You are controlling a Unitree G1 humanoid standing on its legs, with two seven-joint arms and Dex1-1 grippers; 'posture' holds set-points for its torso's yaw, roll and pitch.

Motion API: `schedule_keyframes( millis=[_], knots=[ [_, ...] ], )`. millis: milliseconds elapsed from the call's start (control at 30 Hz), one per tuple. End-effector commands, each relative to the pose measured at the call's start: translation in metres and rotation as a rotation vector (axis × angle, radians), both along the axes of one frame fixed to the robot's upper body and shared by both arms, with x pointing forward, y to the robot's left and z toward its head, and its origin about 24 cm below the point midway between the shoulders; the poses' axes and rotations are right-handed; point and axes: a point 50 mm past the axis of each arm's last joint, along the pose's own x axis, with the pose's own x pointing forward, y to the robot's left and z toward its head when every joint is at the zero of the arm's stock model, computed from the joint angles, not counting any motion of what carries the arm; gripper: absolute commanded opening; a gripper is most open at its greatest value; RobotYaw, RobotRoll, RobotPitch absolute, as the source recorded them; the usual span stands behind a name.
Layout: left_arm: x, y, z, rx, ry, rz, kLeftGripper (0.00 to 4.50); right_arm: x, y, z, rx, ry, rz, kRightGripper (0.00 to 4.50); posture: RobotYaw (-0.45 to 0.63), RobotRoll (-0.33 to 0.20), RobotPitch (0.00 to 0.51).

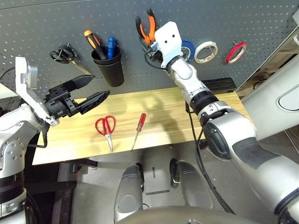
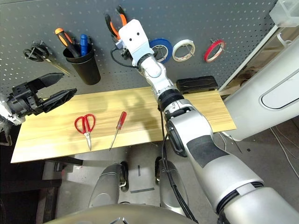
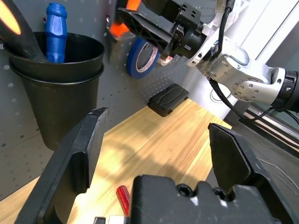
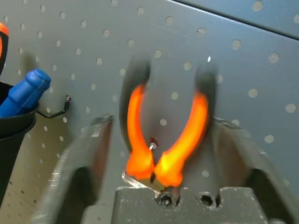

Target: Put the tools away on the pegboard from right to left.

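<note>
At twelve o'clock on the pegboard (image 1: 140, 84), right gripper (image 4: 161, 140) spread wide around the pliers (image 4: 156, 154): withdraw straight back, handles untouched; left gripper (image 3: 156, 126) wide, empty.

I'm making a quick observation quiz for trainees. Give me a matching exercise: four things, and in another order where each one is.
Things
1. pliers
2. screwdriver
3. red tape ring
4. blue-handled tool

Places
A. in the black cup
B. between the right gripper's open fingers
C. on the wooden table, beside the red-handled scissors
D. on the pegboard, right of the white tape roll

Pairs: 1-B, 2-C, 3-D, 4-A
</note>
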Motion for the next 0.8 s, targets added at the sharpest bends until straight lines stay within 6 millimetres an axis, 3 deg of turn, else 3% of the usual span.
schedule_keyframes(
  millis=[33,233,433,567,800],
  knots=[
    [0.001,-0.006,-0.002,0.008,0.005,-0.013,4.50,0.000,-0.005,0.000,0.023,0.001,0.011,4.48,0.05,0.000,0.128],
    [0.004,-0.011,-0.004,0.000,0.013,-0.017,4.50,-0.006,-0.020,0.023,0.059,-0.086,0.085,4.48,0.05,0.000,0.125],
    [0.006,-0.018,-0.007,-0.011,0.025,-0.033,4.50,-0.023,-0.061,0.046,0.047,-0.155,0.108,4.48,0.03,0.000,0.122],
    [0.008,-0.022,-0.011,-0.015,0.048,-0.033,4.50,-0.043,-0.080,0.049,0.021,-0.072,0.189,4.48,0.02,0.000,0.122],
    [0.012,-0.029,-0.021,0.014,0.140,-0.048,4.50,-0.076,-0.109,0.039,-0.184,0.129,0.344,4.48,-0.02,0.000,0.123]
  ],
)
